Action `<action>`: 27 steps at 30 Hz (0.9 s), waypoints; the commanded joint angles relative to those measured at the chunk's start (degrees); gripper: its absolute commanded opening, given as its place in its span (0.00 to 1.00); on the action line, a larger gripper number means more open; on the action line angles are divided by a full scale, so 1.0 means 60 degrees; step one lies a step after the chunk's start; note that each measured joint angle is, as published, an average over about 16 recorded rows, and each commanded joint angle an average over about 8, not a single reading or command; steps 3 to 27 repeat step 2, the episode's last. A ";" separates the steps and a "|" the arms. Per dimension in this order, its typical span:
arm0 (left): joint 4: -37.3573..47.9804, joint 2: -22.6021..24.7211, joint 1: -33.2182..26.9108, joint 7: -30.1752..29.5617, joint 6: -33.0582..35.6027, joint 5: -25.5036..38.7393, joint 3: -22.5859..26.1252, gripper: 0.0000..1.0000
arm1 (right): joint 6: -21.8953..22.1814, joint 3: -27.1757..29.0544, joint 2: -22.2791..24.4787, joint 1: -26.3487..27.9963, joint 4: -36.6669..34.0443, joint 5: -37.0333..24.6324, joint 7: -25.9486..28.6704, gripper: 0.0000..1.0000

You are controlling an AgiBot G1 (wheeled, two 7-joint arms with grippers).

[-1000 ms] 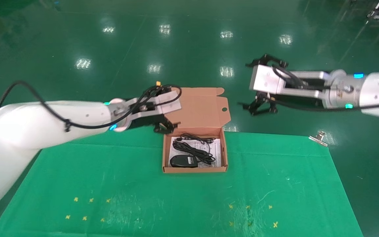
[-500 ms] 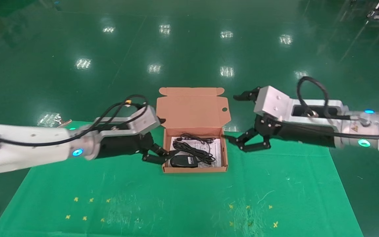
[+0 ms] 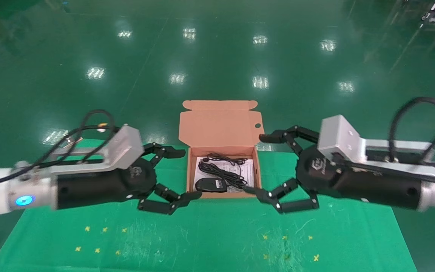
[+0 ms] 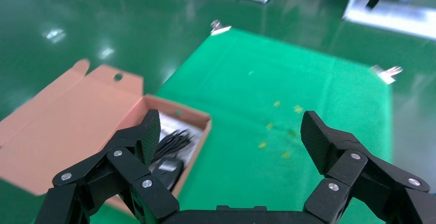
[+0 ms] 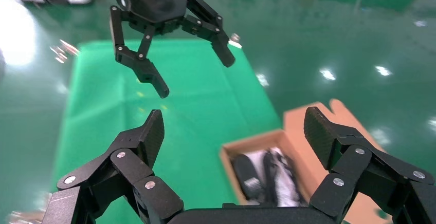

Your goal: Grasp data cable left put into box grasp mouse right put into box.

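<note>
The data cable [image 3: 221, 170] lies as a black looped bundle inside the box [image 3: 223, 194], on a printed paper sheet [image 3: 249, 177], between the two end effectors. The mouse [image 3: 210, 185] sits in the same box at its near side, touching the cable loops. The box stands on the green-covered counter [image 3: 202, 234] with its tabbed lid [image 3: 219, 122] folded back and open.

The left end effector [image 3: 179, 175] hangs high above the table, fingers spread wide, holding nothing; its lower fingertip is well above the box's near left corner. The right end effector [image 3: 259, 164] hangs high above the table, fingers likewise spread wide and empty, facing the left one across the box.

Small yellow marks [image 3: 100, 240] lie on the counter cloth nearer the robot than both end effectors
</note>
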 commanded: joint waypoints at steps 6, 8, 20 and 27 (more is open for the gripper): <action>-0.0305 -0.0467 0.0357 0.0080 0.0603 -0.0893 -0.0432 1.00 | -0.0494 0.0430 0.0184 -0.0441 0.0166 0.0600 0.0165 1.00; -0.0305 -0.0467 0.0357 0.0080 0.0603 -0.0893 -0.0432 1.00 | -0.0494 0.0430 0.0184 -0.0441 0.0166 0.0600 0.0165 1.00; -0.0305 -0.0467 0.0357 0.0080 0.0603 -0.0893 -0.0432 1.00 | -0.0494 0.0430 0.0184 -0.0441 0.0166 0.0600 0.0165 1.00; -0.0305 -0.0467 0.0357 0.0080 0.0603 -0.0893 -0.0432 1.00 | -0.0494 0.0430 0.0184 -0.0441 0.0166 0.0600 0.0165 1.00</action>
